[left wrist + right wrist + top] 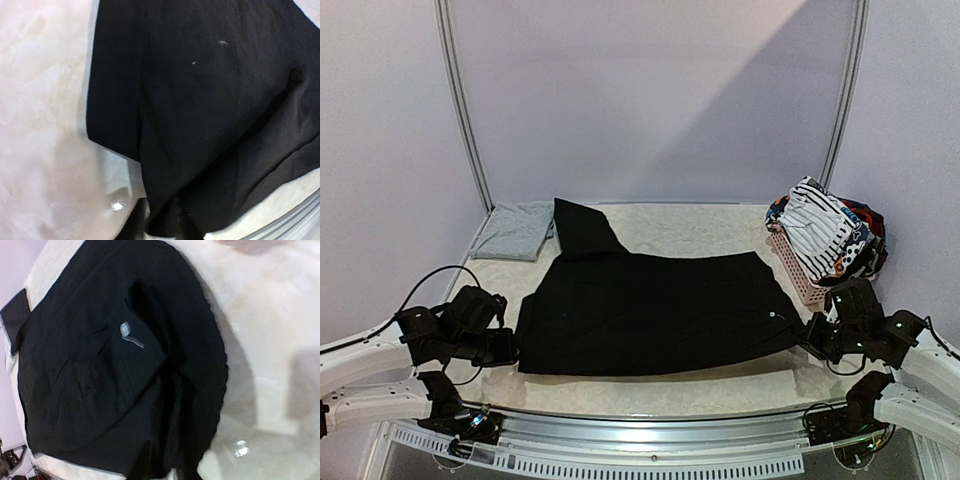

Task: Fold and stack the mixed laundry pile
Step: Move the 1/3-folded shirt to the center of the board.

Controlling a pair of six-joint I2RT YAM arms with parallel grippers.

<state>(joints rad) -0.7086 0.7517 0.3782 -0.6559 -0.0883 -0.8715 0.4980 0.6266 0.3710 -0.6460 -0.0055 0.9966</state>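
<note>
The black trousers (650, 310) lie spread flat across the middle of the table (690, 225), a wide dark shape with its long side running left to right. One narrower part juts toward the far left, and its tip reaches the right edge of the grey piece (515, 230). The grey piece lies folded and flat at the far left corner. The pile (830, 235) is heaped at the far right, a white black-striped piece on top with red and blue bits under it. It spills over the pink basket (798, 275).

The left claw (508, 346) sits low at the near left edge of the black trousers, right against the cloth. In the left wrist view the black trousers (200, 100) fill most of the picture, with a corner of the hem over the pale table (40, 125). Dark shapes at the bottom edge merge with the cloth, so I cannot tell whether this claw is released or clenched.

The right claw (812, 340) sits at the near right corner of the black trousers, also at the cloth's edge. Its wrist view shows the black trousers (100, 365) with a rippled hem, a small pale tag (125, 330) and creases near the bottom. The fingers cannot be told from the cloth, so I cannot tell this claw's state either.
</note>
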